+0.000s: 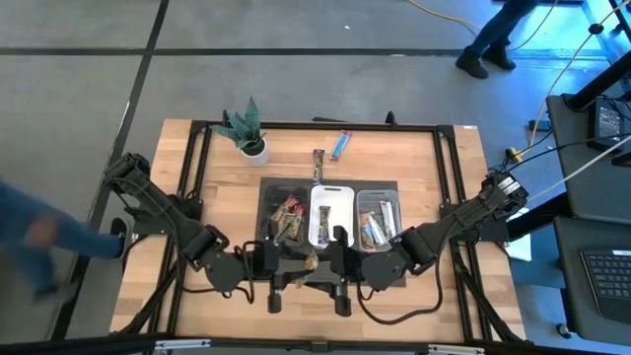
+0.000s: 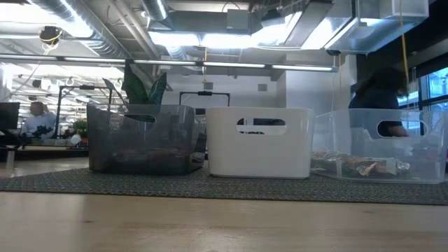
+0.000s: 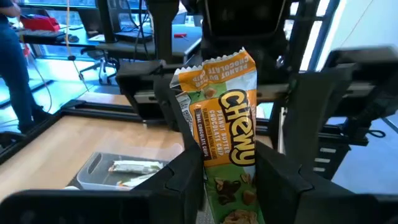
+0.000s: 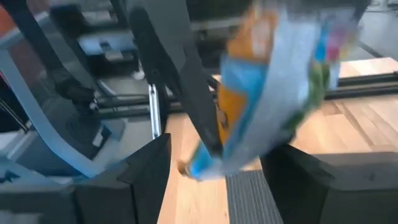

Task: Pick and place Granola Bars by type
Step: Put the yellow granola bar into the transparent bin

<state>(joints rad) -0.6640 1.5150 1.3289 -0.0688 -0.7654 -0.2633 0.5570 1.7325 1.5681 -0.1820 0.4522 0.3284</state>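
My left gripper is shut on a tan-green Chewy granola bar, which stands upright in front of its camera. My right gripper has the same bar between its open fingers. Both grippers face each other above the table's near side, in front of the trays. A black tray, a white tray and a clear tray each hold bars. A blue bar and a brown bar lie flat on the table behind the trays. My left gripper pinches the Chewy bar's two long edges between its fingers, on the bar's lower half. The fingers come roughly level from the table's left. The bar stands upright, its crimped end up, lifted clear of the table. My right gripper is still open around the Chewy bar, with widely spread fingers. The bar slants up past the fingers, clear of the table. Blur hides whether the fingers meet the wrapper.
A potted plant stands at the table's far left. A dark mat lies under the trays. The black frame rails run along the table's sides. Bare wood lies between the mat and the near edge. A person stands beyond the far right.
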